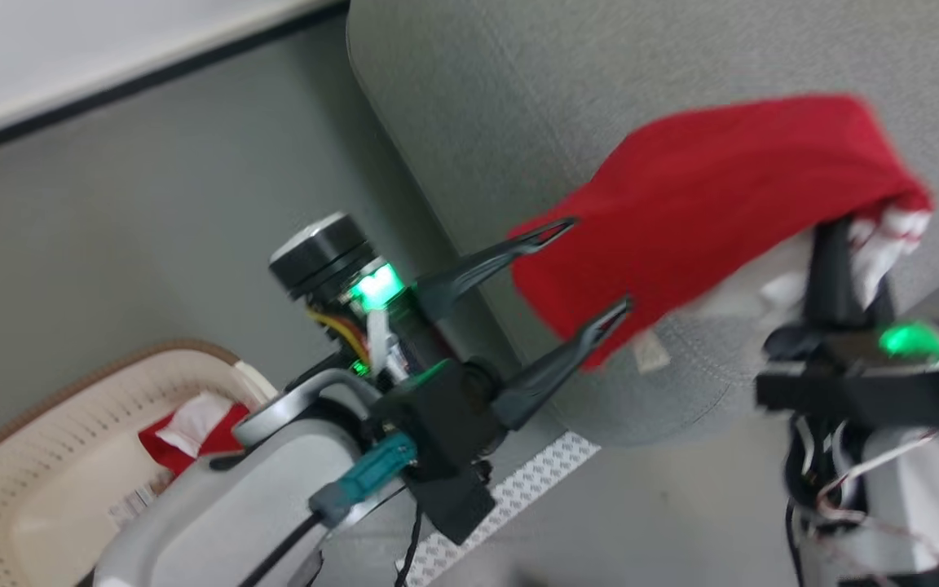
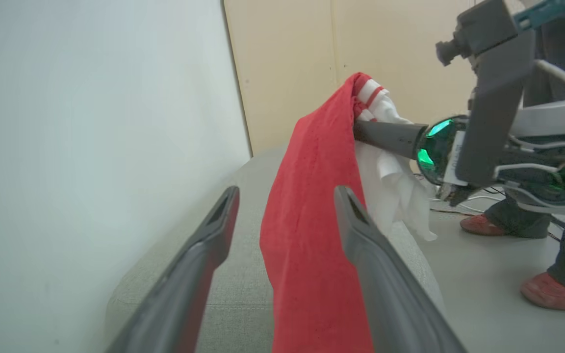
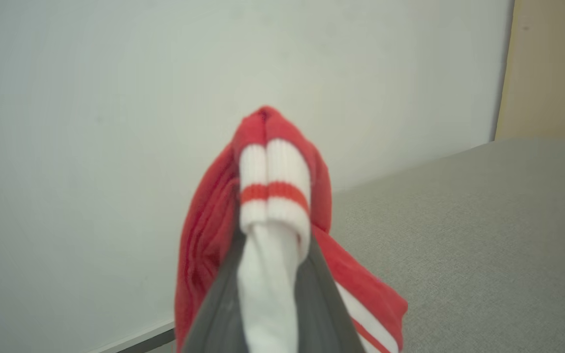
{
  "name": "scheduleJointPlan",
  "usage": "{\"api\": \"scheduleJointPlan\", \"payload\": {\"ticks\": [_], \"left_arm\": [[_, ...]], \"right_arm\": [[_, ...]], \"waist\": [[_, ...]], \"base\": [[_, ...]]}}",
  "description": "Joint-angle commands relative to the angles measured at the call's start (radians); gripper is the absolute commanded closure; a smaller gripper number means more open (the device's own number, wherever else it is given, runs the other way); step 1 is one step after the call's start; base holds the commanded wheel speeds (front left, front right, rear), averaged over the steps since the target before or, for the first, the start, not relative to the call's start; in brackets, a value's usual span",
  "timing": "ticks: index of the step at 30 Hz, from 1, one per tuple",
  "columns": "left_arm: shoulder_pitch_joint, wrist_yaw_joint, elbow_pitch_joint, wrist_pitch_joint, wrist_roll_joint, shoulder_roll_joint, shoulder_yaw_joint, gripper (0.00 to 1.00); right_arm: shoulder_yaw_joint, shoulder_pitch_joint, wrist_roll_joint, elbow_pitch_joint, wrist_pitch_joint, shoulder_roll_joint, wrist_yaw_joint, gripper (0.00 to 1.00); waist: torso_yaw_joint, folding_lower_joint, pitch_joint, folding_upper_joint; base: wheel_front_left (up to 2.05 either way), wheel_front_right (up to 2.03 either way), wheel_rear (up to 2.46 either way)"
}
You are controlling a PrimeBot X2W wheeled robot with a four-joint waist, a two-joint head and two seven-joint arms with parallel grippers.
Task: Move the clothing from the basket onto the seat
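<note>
- The right gripper [image 1: 836, 236] has its jaws pinched narrow on a red garment [image 1: 722, 187], clamping it at a bunch of white cloth and red-and-white striped trim.
- In the right wrist view, the two dark fingers [image 3: 223, 294] of that gripper [image 3: 272, 245] press the white cloth between them. The striped cuff stands above the tips and the red garment [image 3: 204, 235] falls away on both sides.
- The garment hangs from that grip over the grey seat [image 1: 518, 98], near its rounded front corner. I cannot tell whether its lower end touches the seat.
- The left gripper [image 1: 596, 265] holds nothing, and its jaws are spread wide.
- In the head view, its fingertips lie across the lower left end of the garment.
- In the left wrist view, the gripper [image 2: 286, 196] frames the hanging red garment [image 2: 312, 196] between its two fingers, with the seat [image 2: 233, 274] below. I cannot tell whether the fingers touch the cloth.
- The basket [image 1: 46, 424] stands on the grey floor [image 1: 152, 204] at the lower left of the head view, well apart from the garment, and is partly hidden by the left arm.
- More red and white clothing [image 1: 192, 432] lies inside the basket.
- In the left wrist view, a person's two feet in red shoes [image 2: 483, 224] stand on the floor beyond the right arm.
- In the right wrist view, the seat [image 3: 483, 220] stretches off to the right below a pale wall [image 3: 115, 98].
</note>
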Motion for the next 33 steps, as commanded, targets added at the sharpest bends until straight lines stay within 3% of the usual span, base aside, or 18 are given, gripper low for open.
{"api": "scheduleJointPlan", "payload": {"ticks": [1,10,17,27,33], "left_arm": [[-0.050,-0.006,-0.026,0.020,0.009,0.008,-0.019,0.00],[-0.243,-0.016,-0.099,0.105,-0.024,-0.006,-0.129,0.00],[-0.320,-0.016,-0.143,0.130,-0.022,0.012,-0.166,0.00],[-0.350,-0.016,-0.166,0.156,-0.029,0.036,-0.200,0.00],[-0.342,-0.016,-0.169,0.174,-0.042,0.049,-0.217,0.00]], "right_arm": [[-0.029,-0.063,0.028,0.005,-0.001,0.003,0.000,1.00],[-0.202,-0.352,0.114,0.107,-0.001,0.003,0.000,1.00],[-0.349,-0.526,0.072,0.170,-0.001,-0.015,0.000,1.00],[-0.482,-0.727,0.041,0.211,-0.001,-0.211,0.000,1.00],[-0.444,-0.780,0.017,0.288,-0.001,-0.305,0.000,1.00]], "waist": [[0.009,-0.0001,0.141,-0.0001],[0.039,-0.0001,0.321,-0.0001],[0.053,-0.0001,0.392,-0.0001],[0.054,-0.0001,0.428,-0.0001],[0.052,-0.0001,0.429,-0.0001]], "base": [[0.00,0.00,0.00],[0.00,0.00,0.00],[0.00,0.00,0.00],[0.00,0.00,0.00],[0.00,0.00,0.00]]}}
